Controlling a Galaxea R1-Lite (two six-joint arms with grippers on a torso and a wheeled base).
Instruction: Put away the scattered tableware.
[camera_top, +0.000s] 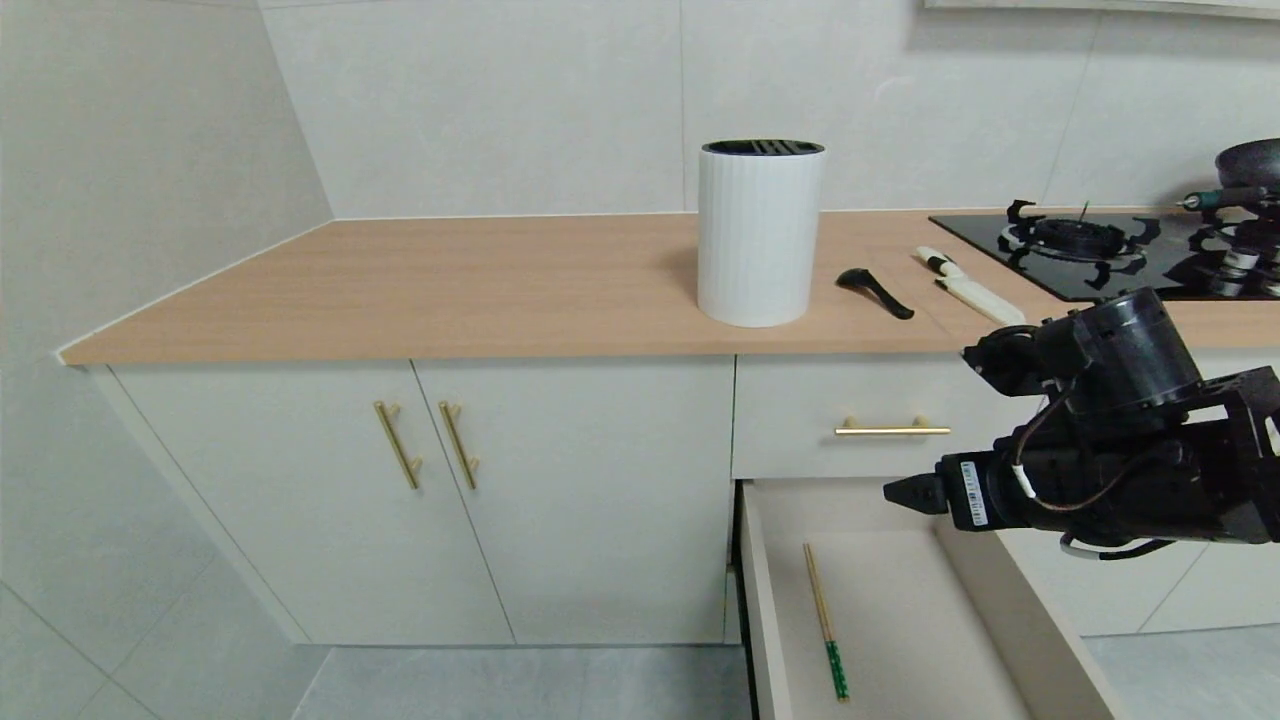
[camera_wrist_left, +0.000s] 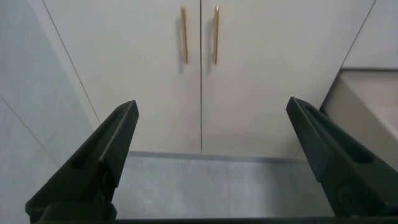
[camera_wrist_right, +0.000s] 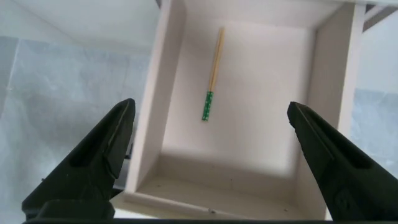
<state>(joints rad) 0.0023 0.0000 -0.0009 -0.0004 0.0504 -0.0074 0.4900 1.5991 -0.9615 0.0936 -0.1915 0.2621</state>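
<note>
A pair of wooden chopsticks (camera_top: 825, 620) with green ends lies in the open drawer (camera_top: 757, 590) below the counter. My right gripper (camera_top: 908, 492) hangs above the drawer's back part, open and holding nothing. From the right wrist the chopsticks (camera_wrist_right: 212, 74) lie on the drawer (camera_wrist_right: 163, 106) floor beneath the open right gripper (camera_wrist_right: 210, 107). On the wooden counter rest a black spoon (camera_top: 876, 292) and a white-handled knife (camera_top: 968, 288), both to the right of a tall white ribbed holder (camera_top: 760, 235). My left gripper (camera_wrist_left: 211, 104) is open and low, facing the cabinet doors (camera_wrist_left: 261, 74).
A black gas stove (camera_top: 1100, 250) with a dark pan (camera_top: 1250, 165) fills the counter's right end. A shut drawer with a gold handle (camera_top: 892, 430) sits above the open one. Double cabinet doors with gold handles (camera_top: 425, 445) stand to the left, above grey floor tiles.
</note>
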